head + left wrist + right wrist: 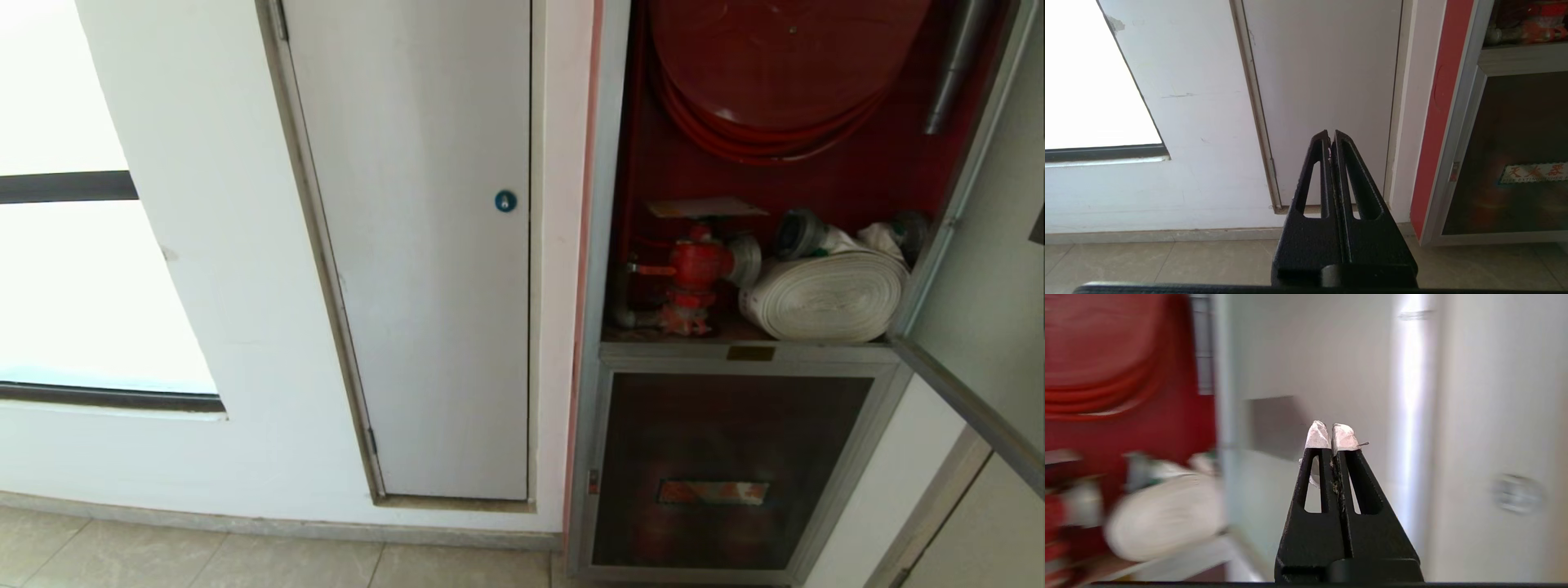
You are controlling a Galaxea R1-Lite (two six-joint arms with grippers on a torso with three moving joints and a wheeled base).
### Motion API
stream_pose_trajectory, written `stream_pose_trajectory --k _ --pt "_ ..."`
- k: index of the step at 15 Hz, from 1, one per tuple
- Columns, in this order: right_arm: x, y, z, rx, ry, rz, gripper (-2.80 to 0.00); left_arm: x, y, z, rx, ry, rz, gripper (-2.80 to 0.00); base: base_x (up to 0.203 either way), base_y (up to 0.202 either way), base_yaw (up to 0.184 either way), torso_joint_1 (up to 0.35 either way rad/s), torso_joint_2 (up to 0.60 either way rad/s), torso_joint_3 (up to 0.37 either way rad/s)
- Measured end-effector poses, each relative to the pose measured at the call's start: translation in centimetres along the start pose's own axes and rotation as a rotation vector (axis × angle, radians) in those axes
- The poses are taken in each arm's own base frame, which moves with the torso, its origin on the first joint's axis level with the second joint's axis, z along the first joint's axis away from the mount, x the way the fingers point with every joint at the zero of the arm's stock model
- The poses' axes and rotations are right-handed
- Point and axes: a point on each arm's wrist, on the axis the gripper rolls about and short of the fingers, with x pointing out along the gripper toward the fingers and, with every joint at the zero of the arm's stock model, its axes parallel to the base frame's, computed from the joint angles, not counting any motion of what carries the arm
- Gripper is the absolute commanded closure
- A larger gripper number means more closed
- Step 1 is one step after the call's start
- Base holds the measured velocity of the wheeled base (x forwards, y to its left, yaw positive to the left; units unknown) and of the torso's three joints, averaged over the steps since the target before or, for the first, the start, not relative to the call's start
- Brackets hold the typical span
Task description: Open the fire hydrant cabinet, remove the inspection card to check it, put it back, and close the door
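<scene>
In head view, fire hydrant cabinet (653, 180) stands open; door (980, 327) swung out to right, seen at an angle. Inside: red hose reel (775, 73) up top, red valve (694, 273) and white rolled hose (824, 294) on shelf, flat pale sheet (706, 207) above valve, possibly inspection card, cannot confirm. Right gripper (1331, 435) clenched, empty, tips taped, facing door; cabinet interior lies off to its side. Right arm nearer. Left gripper (1331, 136) parked low, pressed closed, facing grey-white panel door (1323, 90). Lower glass door (727, 474) closed.
</scene>
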Motion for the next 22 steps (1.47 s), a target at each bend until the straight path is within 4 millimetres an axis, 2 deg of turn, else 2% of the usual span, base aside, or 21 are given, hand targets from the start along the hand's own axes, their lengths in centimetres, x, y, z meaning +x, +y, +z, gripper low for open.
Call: stream_pose_trajectory --k 3,5,10,13,15,17,22 --pt "-2.5 -2.8 0.4 -0.021 0.015 -0.022 0.00 0.0 0.0 0.0 0.000 0.000 0.000 0.00 0.000 0.000 0.000 0.000 0.00 0.000" --pt "-4.0 -3.8 -0.1 -0.022 0.063 0.046 0.00 0.0 0.0 0.0 0.000 0.000 0.000 0.00 0.000 0.000 0.000 0.000 0.00 0.000" --pt "-8.4 -3.8 -4.9 0.010 0.175 0.545 0.00 0.0 0.0 0.0 0.000 0.000 0.000 0.00 0.000 0.000 0.000 0.000 0.00 0.000" --pt "-10.8 -3.7 -7.6 0.166 0.335 0.785 0.00 0.0 0.0 0.0 0.000 0.000 0.000 0.00 0.000 0.000 0.000 0.000 0.00 0.000" --pt "-11.4 -3.5 -8.5 0.283 0.391 0.853 0.00 0.0 0.0 0.0 0.000 0.000 0.000 0.00 0.000 0.000 0.000 0.000 0.00 0.000" --pt "-11.9 -3.2 -9.5 0.295 0.410 0.863 0.00 0.0 0.0 0.0 0.000 0.000 0.000 0.00 0.000 0.000 0.000 0.000 0.00 0.000" --pt "-12.2 -3.2 -10.4 0.262 0.464 0.839 0.00 0.0 0.0 0.0 0.000 0.000 0.000 0.00 0.000 0.000 0.000 0.000 0.00 0.000"
